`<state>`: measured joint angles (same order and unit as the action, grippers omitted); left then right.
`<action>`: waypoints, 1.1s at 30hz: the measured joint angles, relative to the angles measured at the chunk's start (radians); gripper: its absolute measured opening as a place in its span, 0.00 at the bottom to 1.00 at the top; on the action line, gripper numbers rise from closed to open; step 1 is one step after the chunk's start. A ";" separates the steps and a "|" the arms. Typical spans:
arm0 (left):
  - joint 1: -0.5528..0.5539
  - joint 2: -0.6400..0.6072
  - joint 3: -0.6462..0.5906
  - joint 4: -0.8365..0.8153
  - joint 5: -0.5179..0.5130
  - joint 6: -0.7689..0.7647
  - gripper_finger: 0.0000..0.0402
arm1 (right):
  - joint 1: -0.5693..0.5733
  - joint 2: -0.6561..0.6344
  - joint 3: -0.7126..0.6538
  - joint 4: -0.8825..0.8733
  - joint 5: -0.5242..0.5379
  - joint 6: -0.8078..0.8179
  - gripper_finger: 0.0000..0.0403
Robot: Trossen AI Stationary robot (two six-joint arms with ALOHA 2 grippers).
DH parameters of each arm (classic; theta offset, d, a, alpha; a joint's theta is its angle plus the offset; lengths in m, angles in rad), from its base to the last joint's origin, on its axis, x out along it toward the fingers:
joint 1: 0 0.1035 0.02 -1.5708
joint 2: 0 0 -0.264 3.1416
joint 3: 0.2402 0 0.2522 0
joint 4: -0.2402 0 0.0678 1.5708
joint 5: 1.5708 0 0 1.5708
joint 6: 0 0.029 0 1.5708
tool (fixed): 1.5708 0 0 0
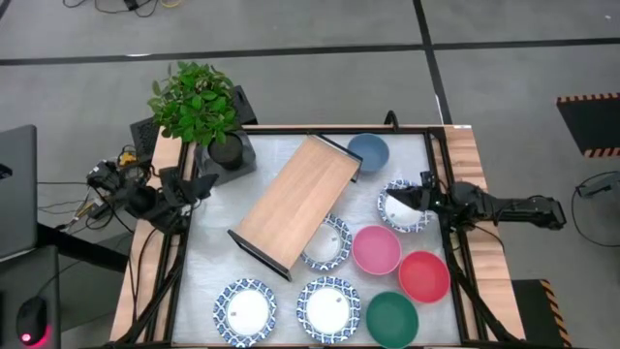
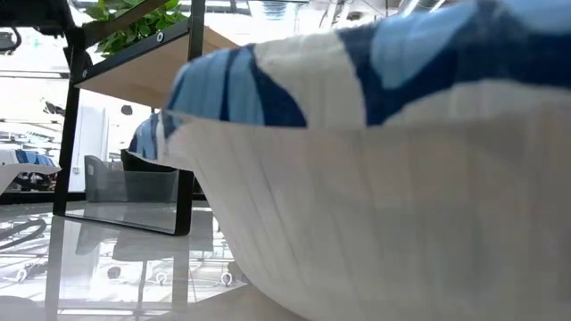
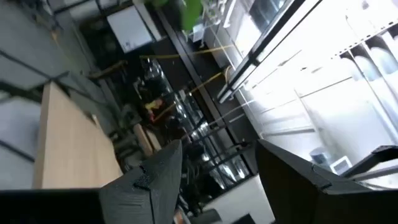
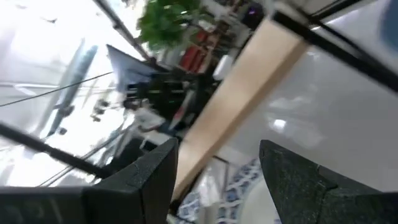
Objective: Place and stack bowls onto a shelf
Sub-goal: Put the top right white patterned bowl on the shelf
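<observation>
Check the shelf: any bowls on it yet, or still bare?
Bare. In the high view the shelf shows only plain wood; the slate blue bowl and a patterned dish sit on the table beside it.

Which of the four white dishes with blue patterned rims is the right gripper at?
The white patterned dish nearest the slate blue bowl; the right gripper sits over its rim, fingers open. The other three lie lower, left of the pink bowl.

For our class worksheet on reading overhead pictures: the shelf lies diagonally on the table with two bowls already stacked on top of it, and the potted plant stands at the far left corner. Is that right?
Not quite. In the high view the shelf lies diagonally and the potted plant stands at the far left corner, but no bowls are on the shelf; its board is bare. The bowls all sit on the table.
</observation>
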<state>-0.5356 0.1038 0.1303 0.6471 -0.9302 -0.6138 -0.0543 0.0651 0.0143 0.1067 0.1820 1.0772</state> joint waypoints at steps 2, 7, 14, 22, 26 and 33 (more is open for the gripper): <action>0.012 0.025 0.039 -0.001 0.000 0.035 0.47 | -0.018 0.000 0.010 0.006 -0.011 0.064 0.63; 0.040 0.076 0.148 0.001 -0.001 0.101 0.47 | -0.062 0.008 0.036 0.203 -0.025 0.214 0.63; 0.072 0.120 0.250 -0.001 0.001 0.170 0.47 | -0.103 0.103 0.307 0.157 -0.025 -0.198 0.63; 0.079 0.120 0.268 -0.010 -0.021 0.208 0.47 | -0.139 0.478 0.875 -0.910 0.167 -0.456 0.63; 0.079 0.120 0.263 -0.053 -0.026 0.209 0.47 | -0.192 0.681 1.060 -1.318 0.244 -0.420 0.63; 0.079 0.120 0.262 -0.167 -0.048 0.190 0.47 | -0.303 0.902 1.041 -1.533 0.241 -0.415 0.63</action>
<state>-0.4564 0.2241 0.3927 0.4805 -0.9779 -0.4241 -0.3576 0.9672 1.0550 -1.4262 0.4227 0.6622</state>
